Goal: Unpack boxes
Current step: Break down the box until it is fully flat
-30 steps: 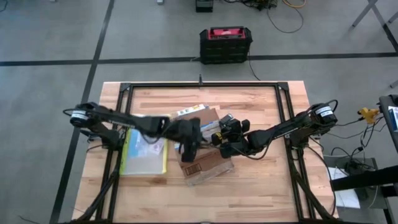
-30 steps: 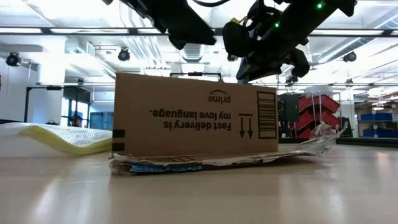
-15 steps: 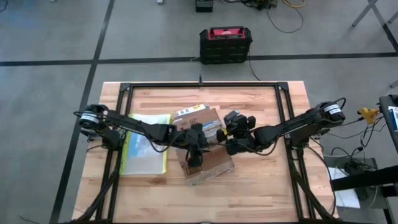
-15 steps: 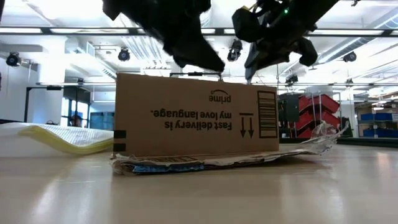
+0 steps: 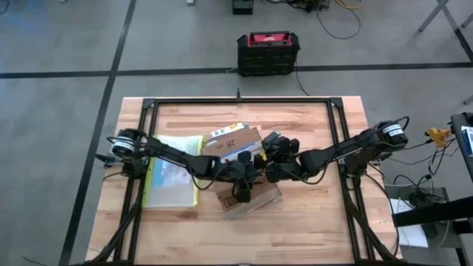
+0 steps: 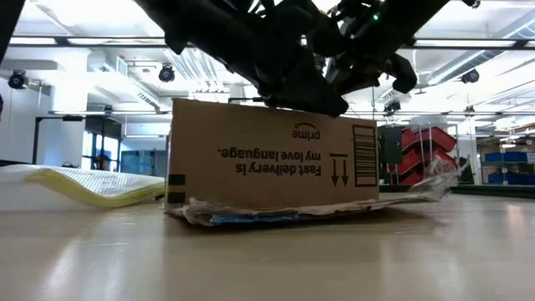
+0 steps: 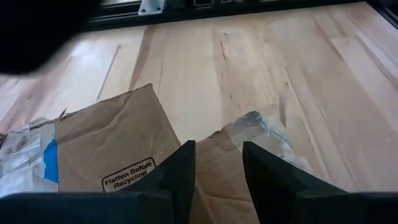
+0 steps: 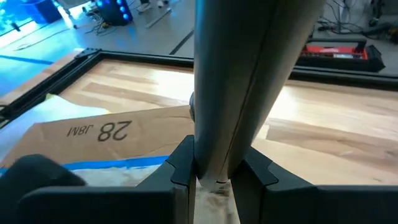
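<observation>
The brown cardboard box (image 5: 235,151) (image 6: 276,159) stands mid-table with its flaps spread on the wood. My left gripper (image 5: 242,193) (image 7: 219,168) is open, low over the box's near flap (image 7: 112,143), with taped cardboard showing between its fingers. My right gripper (image 5: 264,161) (image 8: 217,174) is at the box's right side. It is shut on a grey-brown strip (image 8: 230,93) that rises from between its fingers, seemingly a tool's handle. The box panel marked "28" (image 8: 106,134) lies beyond it. My left gripper is down at the top of the box, fingers slanting down from the table's left; I cannot tell whether they touch the cardboard. My right gripper pinches the grey-brown strip's lower end (image 8: 217,163) between its two fingers, coming from the table's right. The strip stands up past the fingers.
A clear yellow-edged pouch (image 5: 174,177) (image 6: 92,184) lies left of the box. A black and red case (image 5: 267,52) sits on the floor beyond the far edge. A black frame (image 5: 240,101) borders the table. Bare wood lies along the near edge.
My left gripper has reached toward the table's right and gone down to the top of the box, staying open. The box's left end has shifted a little toward the right. My right gripper has kept its hold and stayed nearly still.
</observation>
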### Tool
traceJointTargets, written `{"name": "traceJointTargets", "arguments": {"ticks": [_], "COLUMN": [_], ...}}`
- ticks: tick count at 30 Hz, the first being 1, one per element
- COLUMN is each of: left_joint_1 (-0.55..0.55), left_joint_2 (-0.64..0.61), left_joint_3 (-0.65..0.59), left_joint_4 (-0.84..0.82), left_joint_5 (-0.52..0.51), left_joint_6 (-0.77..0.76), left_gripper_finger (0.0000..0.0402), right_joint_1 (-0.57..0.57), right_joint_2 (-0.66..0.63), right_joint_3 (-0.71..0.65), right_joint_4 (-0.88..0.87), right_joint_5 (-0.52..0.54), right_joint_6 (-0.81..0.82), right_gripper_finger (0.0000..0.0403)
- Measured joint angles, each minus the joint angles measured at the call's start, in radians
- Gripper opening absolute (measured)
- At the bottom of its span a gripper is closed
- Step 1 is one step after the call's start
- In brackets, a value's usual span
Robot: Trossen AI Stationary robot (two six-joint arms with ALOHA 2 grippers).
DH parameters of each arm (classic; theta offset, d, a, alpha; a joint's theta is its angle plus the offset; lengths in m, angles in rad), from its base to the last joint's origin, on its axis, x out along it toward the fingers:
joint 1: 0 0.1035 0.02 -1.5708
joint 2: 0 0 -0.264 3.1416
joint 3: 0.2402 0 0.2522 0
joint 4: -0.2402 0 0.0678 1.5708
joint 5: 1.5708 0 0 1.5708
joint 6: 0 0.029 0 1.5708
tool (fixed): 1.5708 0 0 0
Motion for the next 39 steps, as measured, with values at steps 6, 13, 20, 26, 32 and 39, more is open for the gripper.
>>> {"name": "traceJointTargets", "arguments": {"ticks": [6,13,20,26,32,39], "left_joint_1": [0.005,0.006,0.008,0.01,0.023,0.047], "left_joint_2": [-0.01,-0.01,-0.01,-0.011,-0.01,-0.01], "left_joint_3": [-0.002,-0.003,-0.004,-0.004,-0.005,-0.005], "left_joint_4": [-0.015,-0.021,-0.026,-0.03,-0.042,-0.059], "left_joint_5": [-0.002,-0.002,-0.006,-0.008,-0.035,-0.021], "left_joint_6": [0.001,0.002,0.002,0.001,-0.009,-0.027], "left_gripper_finger": [0.0119,0.0119,0.0119,0.0119,0.0119,0.0119], "right_joint_1": [-0.01,-0.038,-0.05,-0.054,-0.044,-0.006], "right_joint_2": [0.0,0.025,0.047,0.048,0.048,0.013], "right_joint_3": [-0.003,-0.003,-0.003,-0.003,-0.003,-0.003], "right_joint_4": [-0.038,-0.023,0.014,0.015,0.005,-0.087], "right_joint_5": [0.015,-0.037,-0.039,-0.043,-0.073,-0.067], "right_joint_6": [0.001,-0.011,-0.037,-0.067,-0.058,0.008], "right_gripper_finger": [0.0048,0.0048,0.0048,0.0048,0.0048,0.0048]}}
